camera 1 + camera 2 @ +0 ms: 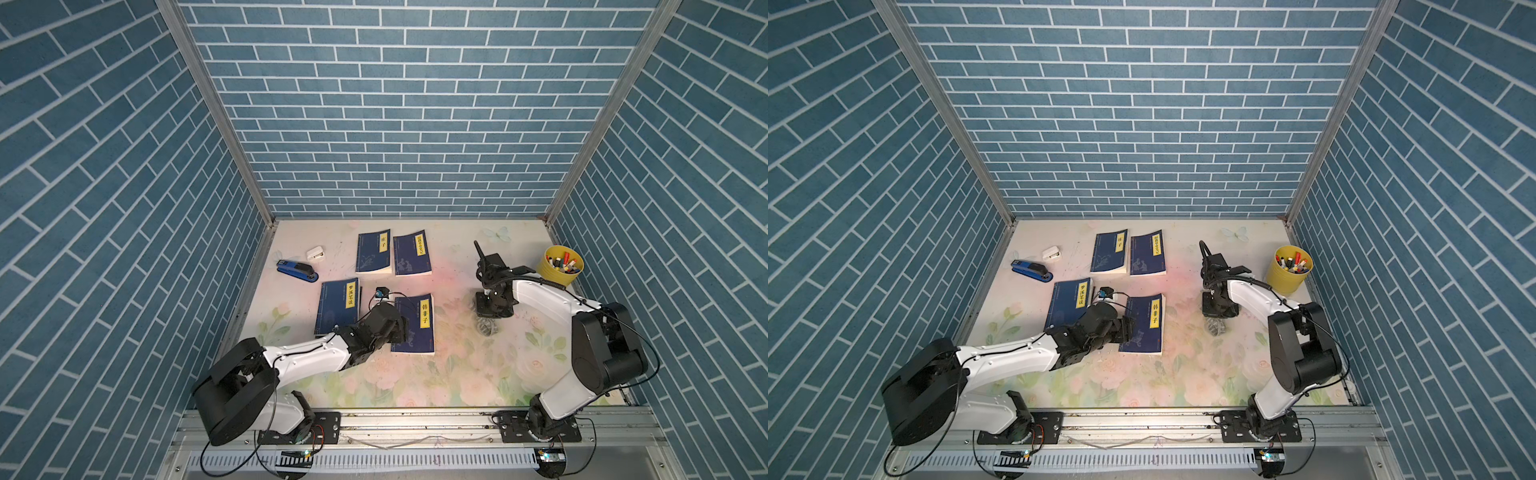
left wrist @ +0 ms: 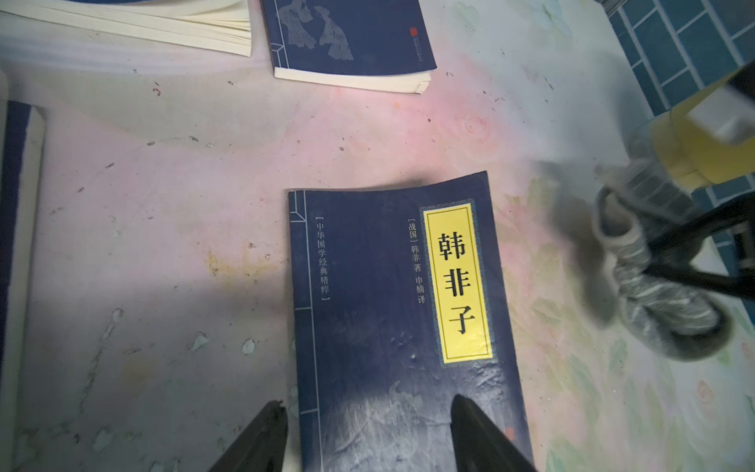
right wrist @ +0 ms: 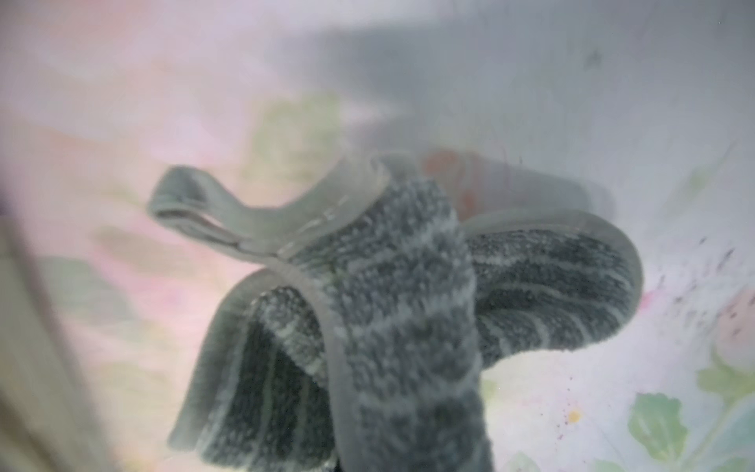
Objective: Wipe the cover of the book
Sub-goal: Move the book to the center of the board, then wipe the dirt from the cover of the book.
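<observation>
The book point(image 1: 415, 328) is lying flat and closed, cover up, around the middle of the desk point(image 1: 457, 374), somewhat toward its left edge. Its long axis is running from the near edge toward the far edge, leaning only slightly. The top of the yellow title strip is pointing at the far edge, and the bound side is facing the desk's left edge. The cover's near part is showing pale scuffs in the left wrist view.

The left gripper point(image 2: 367, 402) is hovering over the book's near-left corner with its jaws spread apart. One finger point(image 2: 261, 437) is sitting outside the bound edge, over the desk, and the other is over the cover. It is holding nothing, and the tips are not touching the cover.

The right gripper point(image 1: 488, 316) is pointing down to the right of the book, well apart from it. Its jaws are pressed together on a grey striped cloth point(image 3: 400, 306), which is bunching and hanging below them. Whether the cloth's lower end is resting on the desk cannot be told.

Three other blue books are lying toward the far-left part of the desk, and a yellow cup point(image 1: 559, 266) of pens is standing by the right edge.
</observation>
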{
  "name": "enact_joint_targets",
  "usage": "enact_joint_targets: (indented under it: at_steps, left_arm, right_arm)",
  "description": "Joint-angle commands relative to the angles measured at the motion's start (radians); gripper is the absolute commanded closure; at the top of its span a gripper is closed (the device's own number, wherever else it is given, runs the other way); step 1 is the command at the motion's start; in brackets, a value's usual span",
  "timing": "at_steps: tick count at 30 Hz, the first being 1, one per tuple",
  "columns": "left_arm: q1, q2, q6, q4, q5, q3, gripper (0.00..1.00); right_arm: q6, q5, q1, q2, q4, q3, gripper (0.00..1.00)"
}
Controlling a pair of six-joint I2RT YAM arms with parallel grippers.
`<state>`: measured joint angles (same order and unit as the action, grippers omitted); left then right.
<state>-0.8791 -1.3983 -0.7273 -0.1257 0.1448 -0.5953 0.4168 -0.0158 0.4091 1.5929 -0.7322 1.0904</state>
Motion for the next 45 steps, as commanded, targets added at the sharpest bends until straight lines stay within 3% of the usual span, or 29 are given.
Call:
enact_joint_targets:
  at_steps: [1, 7, 14, 25, 29, 35, 45]
  left_arm:
    - [0.003, -0.048, 0.015, 0.018, -0.011, -0.015, 0.32]
    - [0.003, -0.126, 0.006, -0.006, -0.030, -0.006, 0.34]
    - [0.003, -0.185, 0.014, -0.084, -0.090, -0.022, 0.42]
    - [0.003, -0.280, -0.018, -0.134, -0.193, -0.123, 0.43]
    - [0.006, -0.223, -0.015, -0.097, -0.155, -0.119, 0.37]
    - [0.033, -0.061, 0.051, 0.012, -0.087, -0.119, 0.21]
    - [0.136, 0.140, 0.130, 0.163, -0.036, -0.104, 0.17]
  right_arm:
    - [-0.036, 0.063, 0.033, -0.054, -0.040, 0.081, 1.00]
    - [-0.033, 0.168, 0.083, -0.056, -0.010, 0.151, 1.00]
    - [-0.039, 0.191, 0.130, -0.013, 0.008, 0.184, 1.00]
    - [-0.020, 0.204, 0.141, -0.013, 0.042, 0.147, 1.00]
    - [-0.015, 0.220, 0.174, 0.028, 0.066, 0.154, 1.00]
    - [-0.018, 0.220, 0.203, 0.177, 0.102, 0.220, 1.00]
    - [-0.001, 0.151, 0.203, 0.374, 0.119, 0.211, 1.00]
